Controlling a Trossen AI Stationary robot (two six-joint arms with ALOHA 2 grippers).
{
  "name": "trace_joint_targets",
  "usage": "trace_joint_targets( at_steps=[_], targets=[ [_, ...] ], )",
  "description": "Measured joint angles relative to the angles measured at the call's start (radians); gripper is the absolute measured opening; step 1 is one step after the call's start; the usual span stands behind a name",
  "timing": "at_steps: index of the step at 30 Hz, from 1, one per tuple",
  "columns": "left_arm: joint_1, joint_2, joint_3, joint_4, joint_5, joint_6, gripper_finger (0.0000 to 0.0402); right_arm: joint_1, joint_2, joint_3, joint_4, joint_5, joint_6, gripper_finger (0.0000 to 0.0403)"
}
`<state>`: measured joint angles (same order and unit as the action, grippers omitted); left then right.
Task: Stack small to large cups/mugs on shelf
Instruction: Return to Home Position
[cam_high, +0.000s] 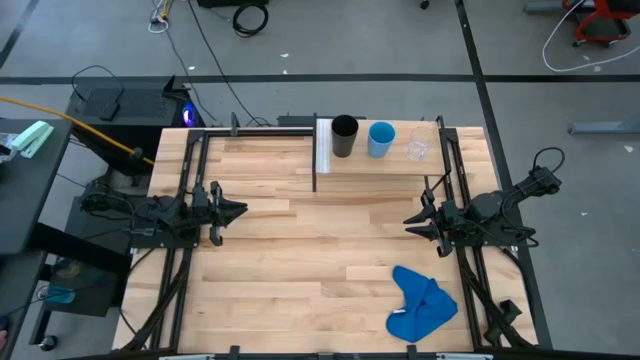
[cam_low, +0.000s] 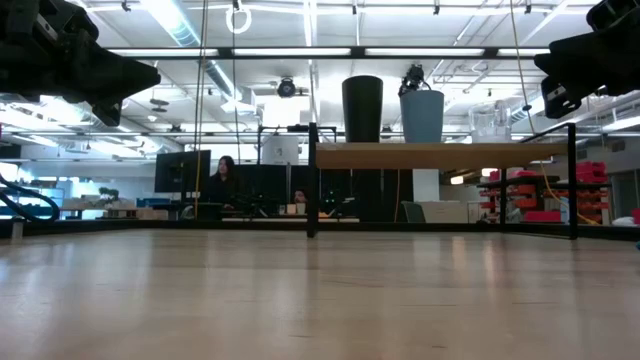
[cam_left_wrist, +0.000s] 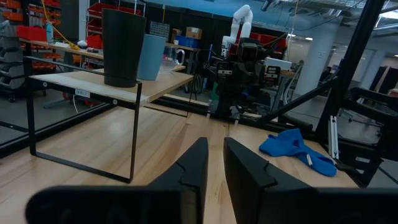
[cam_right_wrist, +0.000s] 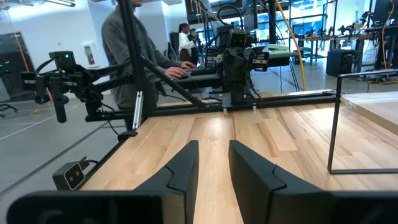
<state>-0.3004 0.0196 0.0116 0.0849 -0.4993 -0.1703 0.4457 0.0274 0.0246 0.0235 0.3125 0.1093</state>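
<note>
The shelf (cam_high: 375, 160) stands at the table's far edge, a light-wood board on thin black legs. On it stand three cups, each upright on its base: a black one (cam_high: 345, 135), a light-blue one (cam_high: 381, 139) and a small clear one (cam_high: 417, 148), in a row from left to right. In the low view the black cup (cam_low: 362, 108), the blue cup (cam_low: 422, 116) and the clear cup (cam_low: 490, 122) stand on the shelf's board (cam_low: 440, 155). My left gripper (cam_high: 240, 210) waits level at the left side, open by a narrow gap. My right gripper (cam_high: 408, 220) waits level at the right side, open. Both hold nothing.
A crumpled blue cloth (cam_high: 422, 305) lies near the table's front right corner. The wooden tabletop (cam_high: 310, 250) lies bare between the two arms. Black frame rails run along both table sides. A person (cam_right_wrist: 127, 50) stands beyond the table's left side.
</note>
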Motion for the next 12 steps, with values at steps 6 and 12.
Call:
trace_joint_targets(
  at_steps=[6,12],
  targets=[
    [0.0,0.0,0.0,0.0,0.0,-0.001,0.0053,0.0,0.0,0.0,0.0,0.0,0.0,0.0095],
    [0.0,0.0,0.0,0.0,0.0,0.0,0.0059,0.0,0.0,0.0,0.0,0.0,0.0,0.0095]
  ],
)
